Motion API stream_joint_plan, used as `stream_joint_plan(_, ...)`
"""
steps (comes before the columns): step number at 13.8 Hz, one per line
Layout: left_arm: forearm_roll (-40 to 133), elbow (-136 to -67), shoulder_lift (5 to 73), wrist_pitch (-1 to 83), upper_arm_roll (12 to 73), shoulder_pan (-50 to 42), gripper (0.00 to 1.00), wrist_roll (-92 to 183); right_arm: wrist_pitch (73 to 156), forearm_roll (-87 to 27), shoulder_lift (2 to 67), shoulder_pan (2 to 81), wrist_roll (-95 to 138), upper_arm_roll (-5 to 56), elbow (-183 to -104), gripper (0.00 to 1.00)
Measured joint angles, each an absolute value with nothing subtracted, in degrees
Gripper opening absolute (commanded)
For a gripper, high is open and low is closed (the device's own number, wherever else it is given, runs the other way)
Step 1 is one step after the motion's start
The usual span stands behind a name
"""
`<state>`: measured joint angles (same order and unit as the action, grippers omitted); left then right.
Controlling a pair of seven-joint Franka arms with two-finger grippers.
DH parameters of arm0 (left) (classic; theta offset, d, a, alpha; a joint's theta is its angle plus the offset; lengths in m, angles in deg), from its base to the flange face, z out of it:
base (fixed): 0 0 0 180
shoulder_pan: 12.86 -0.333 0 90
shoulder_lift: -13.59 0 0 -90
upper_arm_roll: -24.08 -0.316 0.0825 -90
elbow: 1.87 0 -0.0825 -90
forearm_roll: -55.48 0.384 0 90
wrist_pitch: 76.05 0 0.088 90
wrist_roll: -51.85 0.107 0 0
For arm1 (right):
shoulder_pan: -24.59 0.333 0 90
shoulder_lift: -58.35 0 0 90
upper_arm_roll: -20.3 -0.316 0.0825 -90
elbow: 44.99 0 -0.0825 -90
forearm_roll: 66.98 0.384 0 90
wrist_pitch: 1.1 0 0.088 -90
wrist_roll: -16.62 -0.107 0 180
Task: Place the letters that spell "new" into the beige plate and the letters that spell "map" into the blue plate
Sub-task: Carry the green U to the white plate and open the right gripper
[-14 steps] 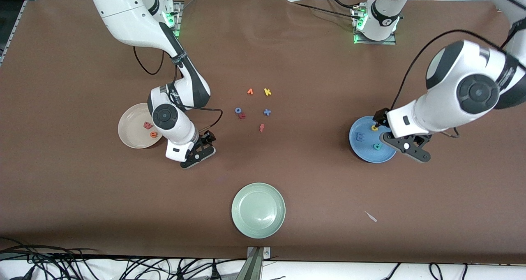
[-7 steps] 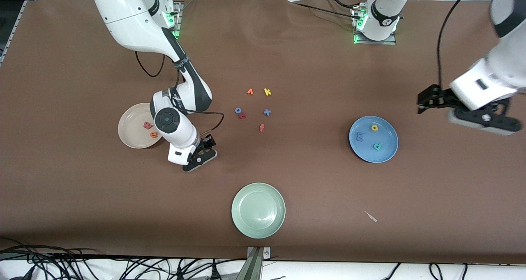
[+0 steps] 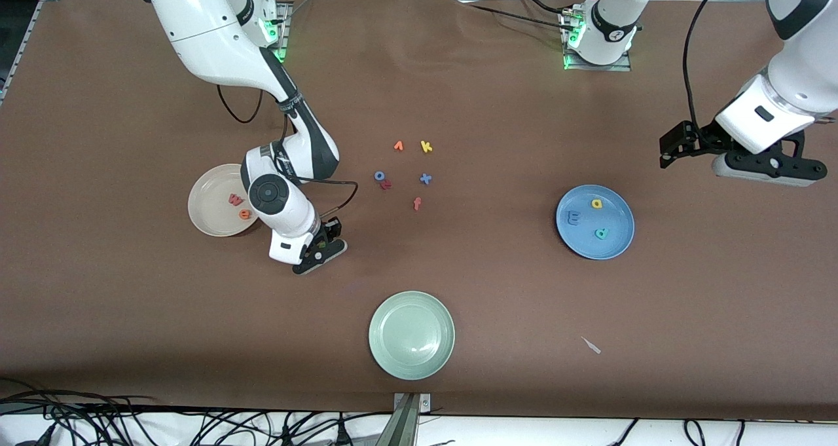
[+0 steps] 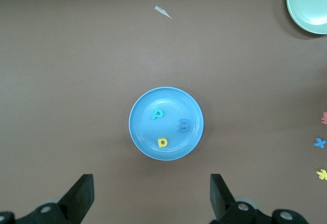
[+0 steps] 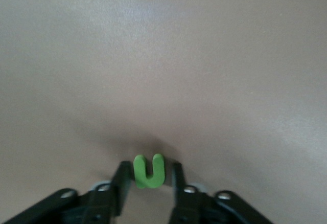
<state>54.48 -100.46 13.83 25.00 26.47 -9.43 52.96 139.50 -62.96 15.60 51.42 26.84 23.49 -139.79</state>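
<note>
the right gripper [image 5: 149, 175] is now pinching the green n [image 5: 148, 171] between its fingers, down on the table just beside the beige plate [image 3: 208, 190], which is already holding the red w [image 3: 234, 200] and orange e [image 3: 245, 214]; a second ago those fingers were standing wide. that looks like the last pickup for "new", though from the front the wrist is hiding the letter. the left gripper [image 3: 674, 151], fingers apart and empty, is hanging toward its own end of the table, having pulled off the blue plate [image 3: 615, 243] where m [image 3: 573, 219], a [image 3: 596, 204] and p [image 3: 601, 234] are lying.
</note>
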Motion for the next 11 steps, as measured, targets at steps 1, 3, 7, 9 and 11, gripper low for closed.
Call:
stream_joint_plan(1, 54.48, -100.93, 13.28, 25.0, 26.51, -9.74, 1.0, 52.96, 139.47, -62.96, 15.6, 51.43, 26.83, 23.48, -139.73, 0.12)
stream_joint_plan(3, 54.48, -101.25, 12.82, 24.89, 28.12, -11.46, 1.0, 52.98, 139.47, -62.96, 15.58, 51.44, 26.83, 23.48, -139.69, 0.09)
stream_joint_plan(7, 54.48, -101.44, 12.21, 23.32, 30.12, -12.74, 1.0, 52.96, 136.75, -61.82, 15.52, 51.37, 26.82, 23.41, -138.11, 0.04)
stream_joint_plan(9, 54.52, -101.58, 12.06, 23.16, 29.94, -12.9, 1.0, 52.97, 130.22, -60.13, 16.09, 50.68, 26.82, 23.79, -135.9, 0.04)
stream_joint_plan(11, 54.55, -101.79, 11.93, 22.94, 29.88, -13.01, 1.0, 52.97, 123.84, -59.71, 18.09, 48.64, 26.82, 24.43, -136.09, 0.04)
